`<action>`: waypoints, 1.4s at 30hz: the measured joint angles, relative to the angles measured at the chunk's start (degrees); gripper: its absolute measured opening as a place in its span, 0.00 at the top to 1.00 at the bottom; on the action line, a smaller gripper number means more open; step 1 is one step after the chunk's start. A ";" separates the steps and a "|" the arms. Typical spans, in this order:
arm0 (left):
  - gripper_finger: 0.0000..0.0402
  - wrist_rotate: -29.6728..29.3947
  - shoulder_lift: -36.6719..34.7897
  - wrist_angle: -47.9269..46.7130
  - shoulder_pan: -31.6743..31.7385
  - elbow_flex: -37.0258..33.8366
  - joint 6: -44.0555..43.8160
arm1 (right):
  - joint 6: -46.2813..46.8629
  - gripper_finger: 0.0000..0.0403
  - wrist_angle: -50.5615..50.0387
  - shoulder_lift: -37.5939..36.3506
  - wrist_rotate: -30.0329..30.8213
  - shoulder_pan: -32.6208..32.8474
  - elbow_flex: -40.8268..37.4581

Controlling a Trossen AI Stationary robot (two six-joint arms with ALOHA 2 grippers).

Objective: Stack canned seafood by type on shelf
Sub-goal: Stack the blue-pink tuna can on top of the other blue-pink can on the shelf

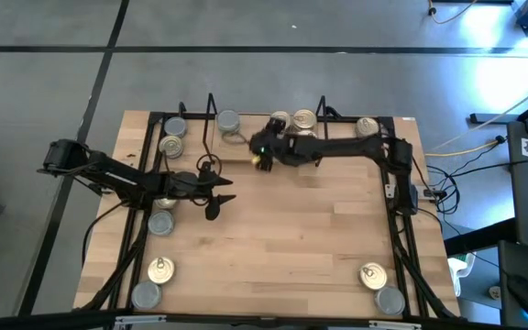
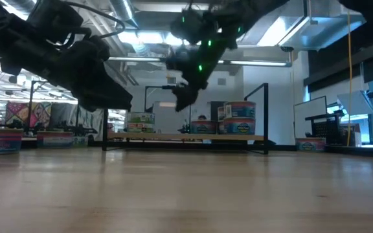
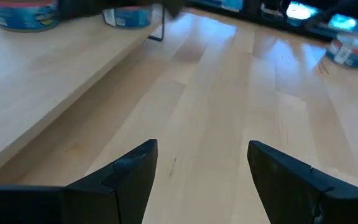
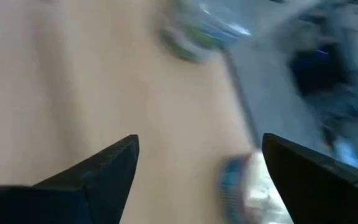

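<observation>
tins (image 1: pixel 302 119) on shelf (image 1: pixel 211 115) beside open right pincer (image 1: pixel 260 156)

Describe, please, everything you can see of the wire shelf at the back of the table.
The shelf is a low rack of thin black wire with upright end frames and a light wood base, standing along the table's far edge. Several round tins sit on it, a few stacked in the low view. The right gripper hovers open at its front; nothing grips it.

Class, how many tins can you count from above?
12 tins: six by the shelf, four down the left side, two at the other end, right side; some may be hidden.
</observation>
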 joint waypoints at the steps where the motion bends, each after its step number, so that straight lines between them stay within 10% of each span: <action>1: 0.38 0.00 0.00 -0.42 -0.35 0.00 0.54 | 1.17 0.16 -0.83 -0.08 -1.68 1.37 0.06; 14: 0.38 0.07 -0.04 -3.71 -2.90 0.98 3.85 | 5.54 0.16 14.69 0.00 -7.63 19.31 -13.14; 30: 0.38 0.22 -1.09 -96.00 -6.21 31.56 -30.37 | 6.79 0.16 41.54 0.00 -8.95 20.84 -28.71; 42: 0.44 1.25 1.65 -105.02 -1.40 29.79 -32.71 | 6.75 0.16 43.67 0.00 -10.90 20.48 -28.79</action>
